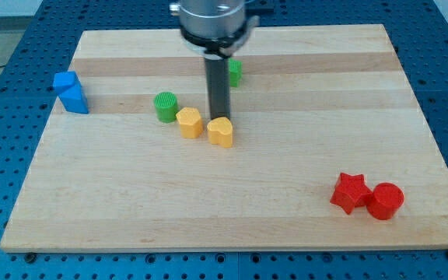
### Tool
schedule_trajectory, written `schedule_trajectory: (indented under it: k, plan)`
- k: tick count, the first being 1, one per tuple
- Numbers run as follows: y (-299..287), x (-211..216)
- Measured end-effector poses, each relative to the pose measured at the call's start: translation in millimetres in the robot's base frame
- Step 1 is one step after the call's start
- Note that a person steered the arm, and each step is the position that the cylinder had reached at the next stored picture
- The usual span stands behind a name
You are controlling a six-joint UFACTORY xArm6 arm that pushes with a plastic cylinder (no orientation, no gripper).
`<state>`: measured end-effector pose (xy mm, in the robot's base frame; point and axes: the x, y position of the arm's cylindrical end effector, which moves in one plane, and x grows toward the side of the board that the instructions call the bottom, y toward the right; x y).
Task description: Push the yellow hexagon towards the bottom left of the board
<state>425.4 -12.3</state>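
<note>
The yellow hexagon [189,122] lies a little left of the board's middle. A yellow heart-shaped block [221,132] sits just to its right. My tip [219,118] is at the heart's upper edge, to the right of the hexagon, and seems to touch the heart. A green cylinder [165,106] stands just up and left of the hexagon.
A second green block [234,73] is partly hidden behind the rod. A blue block [70,92] sits at the board's left edge. A red star [349,192] and a red cylinder [385,201] sit at the lower right. The wooden board [131,202] lies on a blue perforated table.
</note>
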Motion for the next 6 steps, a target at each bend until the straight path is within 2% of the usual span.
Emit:
schedule_trajectory:
  k: [1, 2, 3, 4, 5, 6]
  plan:
    - [-0.3, 6.7]
    - [-37.6, 34.8]
    - [-34.7, 27.4]
    - [-33.8, -0.1]
    - [-45.7, -1.8]
    - [-20.7, -8.7]
